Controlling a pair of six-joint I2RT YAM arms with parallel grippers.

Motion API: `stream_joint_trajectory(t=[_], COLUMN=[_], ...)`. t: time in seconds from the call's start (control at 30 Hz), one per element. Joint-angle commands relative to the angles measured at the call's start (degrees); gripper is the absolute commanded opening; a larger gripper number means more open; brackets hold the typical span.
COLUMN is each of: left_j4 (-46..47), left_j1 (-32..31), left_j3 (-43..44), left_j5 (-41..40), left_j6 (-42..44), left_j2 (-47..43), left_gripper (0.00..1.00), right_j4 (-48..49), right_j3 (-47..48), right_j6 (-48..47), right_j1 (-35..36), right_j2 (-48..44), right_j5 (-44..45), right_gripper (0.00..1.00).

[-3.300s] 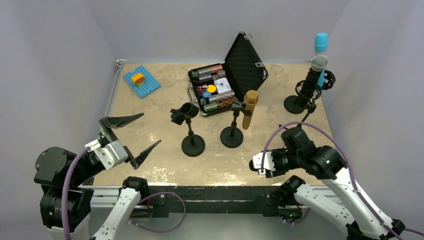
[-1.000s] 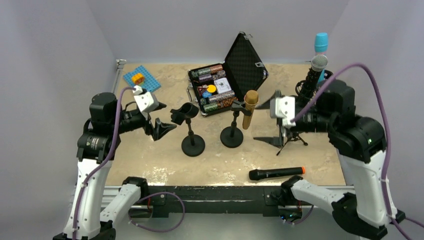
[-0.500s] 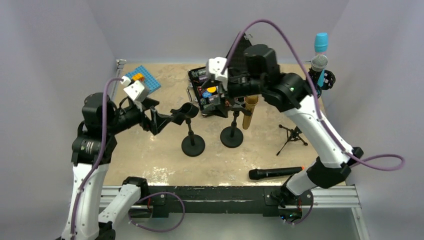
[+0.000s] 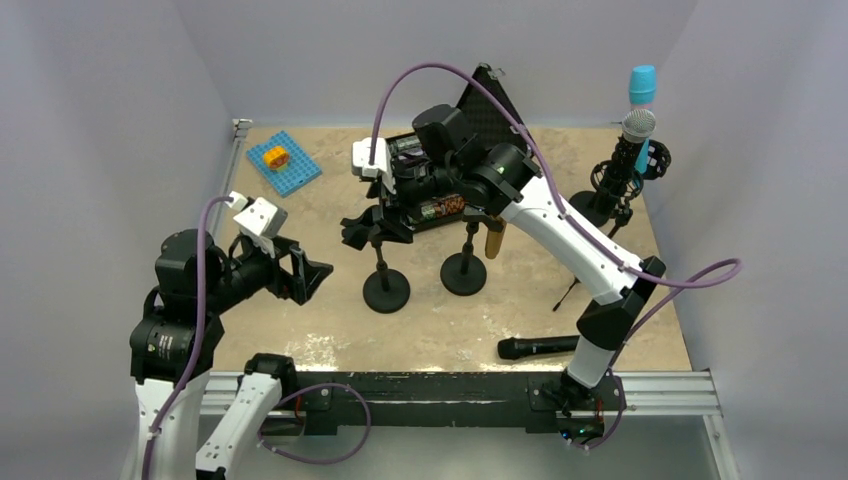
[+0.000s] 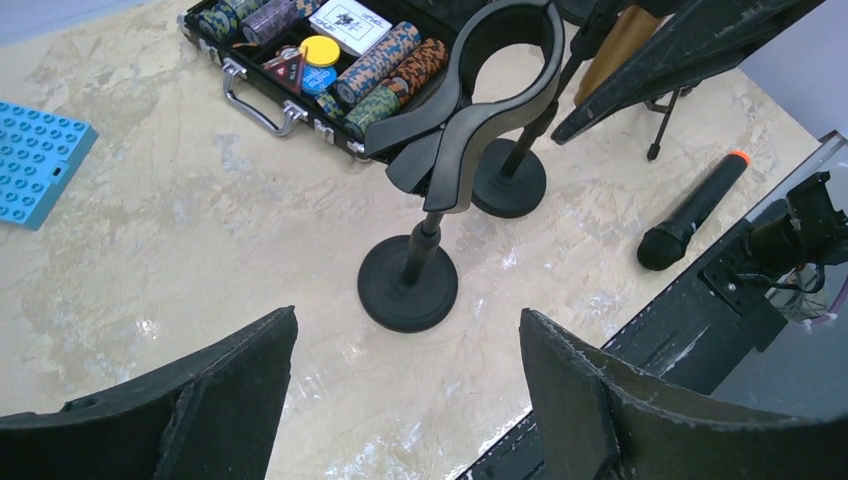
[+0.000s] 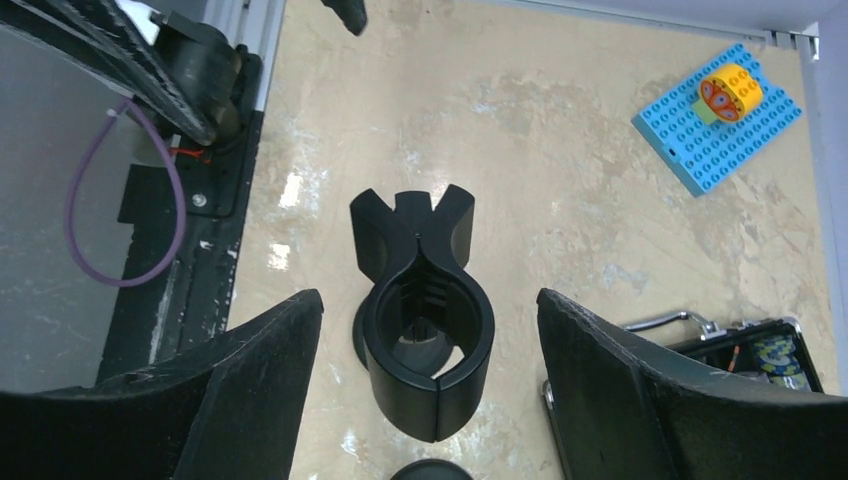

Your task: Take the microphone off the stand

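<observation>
Black microphone (image 5: 695, 208) lies flat — print on case card (image 5: 350, 18) unreadable.

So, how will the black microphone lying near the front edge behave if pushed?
The black microphone looks cylindrical and lies on its side, so a sideways push would probably roll it. It rests near the front edge of the table, so it might roll off. It seems rigid, unlikely to bend.

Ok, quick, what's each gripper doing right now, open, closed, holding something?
Left gripper: open, holding nothing.
Right gripper: open, holding nothing, empty mic clip in view between its jaws.
</observation>
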Motion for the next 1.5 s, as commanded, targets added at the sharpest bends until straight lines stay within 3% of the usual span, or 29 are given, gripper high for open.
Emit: stream_joint_trajectory(t=[0.0, 0.13, 0.4, 0.6, 0.73, 0.87, 1.03, 1.23, 1.37, 1.47], left_j4=[-0.2, -0.2, 1.8, 4.0, 5.9, 14.4, 26.6, 45.9, 66.8, 73.1], left_j1=[0.0, 0.0, 0.0, 0.1, 0.0, 0.0, -0.6, -6.1, -9.3, -11.6], left_j3=[-1.1, -2.5, -4.4, -6.7, -10.3, -19.1, -22.8, -26.2, -30.5, -31.2], left_j5=[-1.1, 0.1, 2.5, 7.1, 16.5, 25.6, 34.9, 36.9, 35.6, 35.6], left_j6=[-0.8, 0.5, 0.6, 2.6, 12.2, 23.6, 27.3, 26.6, 17.4, 16.5], left_j2=[-1.6, -2.4, -2.4, -2.1, -2.3, -2.1, 9.8, 22.9, 29.3, 34.3], left_gripper=[0.86, 0.86, 0.85, 0.85, 0.84, 0.83, 0.82, 0.77, 0.77, 0.74], right_j4=[-0.1, -0.7, -4.5, -5.4, -8.9, -13.0, -15.0, -8.7, -8.8, -10.4], right_j3=[1.4, 0.9, -1.4, -4.9, -4.5, -3.7, -9.5, -21.1, -21.0, -18.8], right_j6=[-1.8, -2.9, -4.8, -6.2, -6.9, -8.1, -17.6, -24.8, -25.4, -25.1], right_j1=[1.0, 1.8, 2.4, 2.3, 2.1, 0.4, -3.2, -4.5, -4.5, -4.5], right_j2=[1.2, 1.8, -0.2, -4.5, -5.6, -6.0, -11.2, -19.1, -19.4, -18.0], right_j5=[3.5, 5.1, 6.4, 8.3, 10.1, 7.2, -2.5, -3.1, -3.1, -2.5], right_gripper=[0.81, 0.77, 0.51, 0.25, 0.01, 0.0, 0.0, 0.0, 0.0, 0.0])
